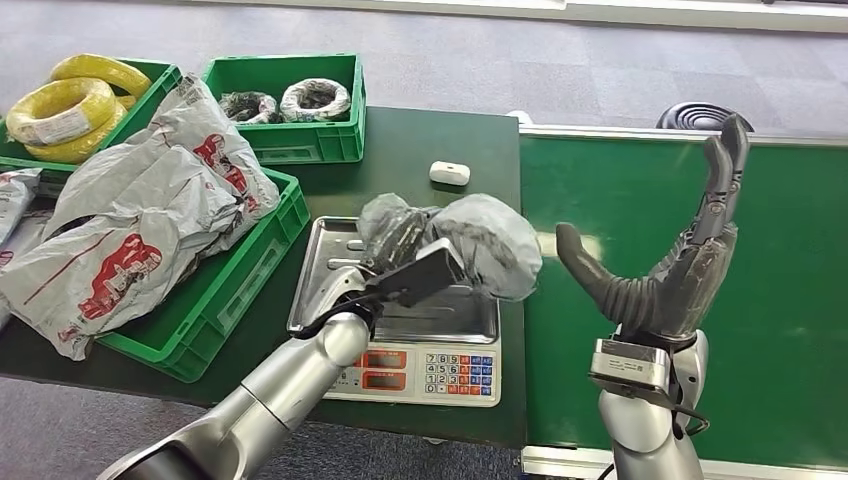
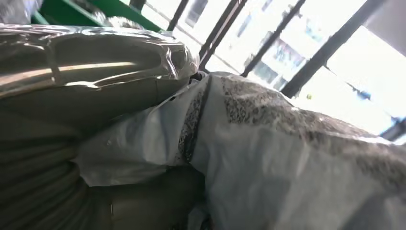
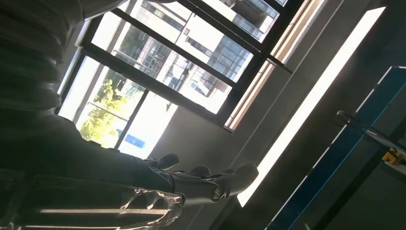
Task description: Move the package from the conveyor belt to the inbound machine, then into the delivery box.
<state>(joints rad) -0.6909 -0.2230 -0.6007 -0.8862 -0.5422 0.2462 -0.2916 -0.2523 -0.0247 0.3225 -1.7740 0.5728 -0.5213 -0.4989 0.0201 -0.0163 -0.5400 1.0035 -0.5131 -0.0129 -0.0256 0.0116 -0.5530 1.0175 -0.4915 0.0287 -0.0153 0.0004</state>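
Note:
The package [image 1: 470,240], a grey plastic bag with dark contents, lies over the steel tray of the weighing scale [image 1: 420,375]. My left hand [image 1: 400,265] reaches in from below and grips the bag's near left side; the bag hides most of its fingers. In the left wrist view the package [image 2: 287,153] presses right against the hand. My right hand [image 1: 680,260] is raised upright over the green conveyor belt [image 1: 780,300], to the right of the package, fingers spread and holding nothing. Its dark fingers [image 3: 206,182] stand against a ceiling and windows.
A green crate [image 1: 250,270] left of the scale holds several grey mail bags. Two more green crates [image 1: 300,140] at the back carry wire coils. A small white object [image 1: 449,172] lies on the dark table behind the scale.

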